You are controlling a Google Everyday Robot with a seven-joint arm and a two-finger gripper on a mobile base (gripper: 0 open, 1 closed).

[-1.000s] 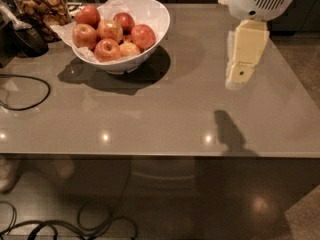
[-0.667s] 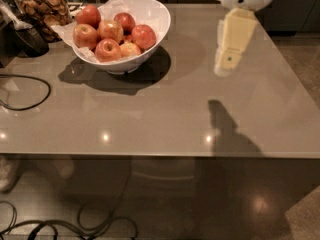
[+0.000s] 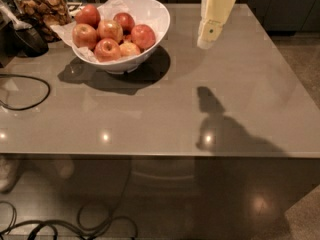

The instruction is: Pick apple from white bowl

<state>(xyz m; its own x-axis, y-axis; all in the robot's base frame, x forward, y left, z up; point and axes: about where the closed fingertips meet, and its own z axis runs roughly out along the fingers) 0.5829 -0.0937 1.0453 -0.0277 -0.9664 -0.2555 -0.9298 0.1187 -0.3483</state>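
A glossy white bowl (image 3: 152, 31) lined with crinkled white paper stands at the back left of the grey table. It holds several pinkish-red apples (image 3: 143, 35), with a smaller, paler one (image 3: 130, 48) at the front. My gripper (image 3: 209, 38) is a pale yellow, downward-pointing piece hanging above the table to the right of the bowl, apart from it and holding nothing.
A clear jar of brown snacks (image 3: 42, 6) stands behind the bowl at the far left. A black cable (image 3: 30, 81) loops on the table's left side. The gripper's shadow (image 3: 212, 109) falls on the table. Cables (image 3: 75, 224) lie on the floor in front.
The gripper has moved left and farther back over the table, closer to the bowl. The bowl and the apples have not moved.
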